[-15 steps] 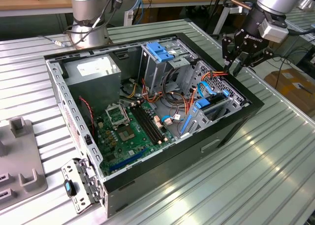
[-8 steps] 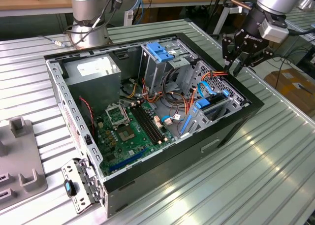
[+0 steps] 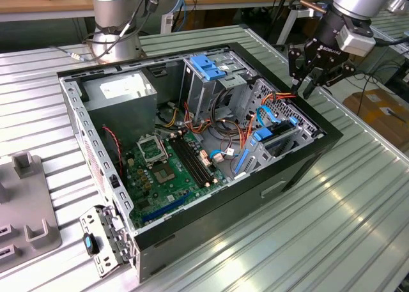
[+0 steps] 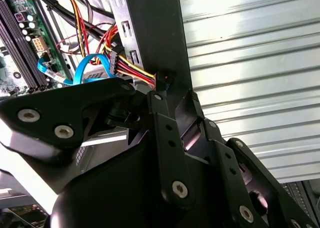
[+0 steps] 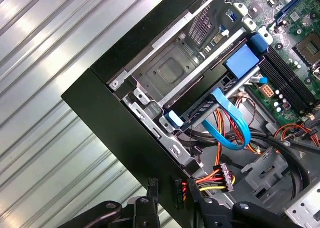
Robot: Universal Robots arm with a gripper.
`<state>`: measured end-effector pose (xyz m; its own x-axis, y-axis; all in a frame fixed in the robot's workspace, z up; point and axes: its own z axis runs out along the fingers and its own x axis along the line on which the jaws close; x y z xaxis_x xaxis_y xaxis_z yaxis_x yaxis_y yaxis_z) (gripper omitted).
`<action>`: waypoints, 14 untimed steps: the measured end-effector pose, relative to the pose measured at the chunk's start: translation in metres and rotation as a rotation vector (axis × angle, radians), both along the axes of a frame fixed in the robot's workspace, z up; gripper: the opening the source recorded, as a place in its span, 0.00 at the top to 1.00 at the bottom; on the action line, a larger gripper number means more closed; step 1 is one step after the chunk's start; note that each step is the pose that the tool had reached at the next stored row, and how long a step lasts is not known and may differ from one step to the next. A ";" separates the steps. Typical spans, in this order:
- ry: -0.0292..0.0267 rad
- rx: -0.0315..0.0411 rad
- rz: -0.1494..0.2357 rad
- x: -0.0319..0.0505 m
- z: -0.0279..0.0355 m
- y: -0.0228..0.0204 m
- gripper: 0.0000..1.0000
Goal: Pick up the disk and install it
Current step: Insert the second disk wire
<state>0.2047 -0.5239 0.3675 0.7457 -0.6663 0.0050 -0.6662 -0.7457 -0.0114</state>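
Observation:
The disk (image 3: 276, 140) sits edge-on in the drive bay at the exterior view's right end of the open computer case (image 3: 300, 167), framed by its blue carrier (image 3: 263, 137). The first wrist view has the disk (image 5: 205, 106) in that bay, with the blue carrier (image 5: 241, 59) and a blue ribbon cable (image 5: 231, 122) running off it. My gripper (image 3: 301, 86) hangs just above the case's rim beside the bay, fingers apart and holding nothing. A black connector on red, yellow and orange wires (image 5: 202, 180) lies close to the fingertips (image 5: 152, 184) in both wrist views.
Inside the case are a green motherboard (image 3: 169, 170), a grey power-supply box (image 3: 121, 91) and a metal cage with a blue top (image 3: 208, 68). A grey fixture (image 3: 25, 202) stands on the ribbed metal table (image 3: 358, 196) at the exterior view's left. A second arm's base (image 3: 115, 23) rises behind the case.

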 end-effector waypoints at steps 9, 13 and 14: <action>0.0000 0.0000 0.000 0.0000 0.0000 0.0000 0.84; 0.0000 0.0000 0.001 0.0000 0.0000 0.0000 0.84; 0.0000 0.0000 0.001 0.0000 0.0000 0.0000 0.84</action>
<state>0.2047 -0.5238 0.3675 0.7461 -0.6658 0.0050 -0.6658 -0.7461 -0.0113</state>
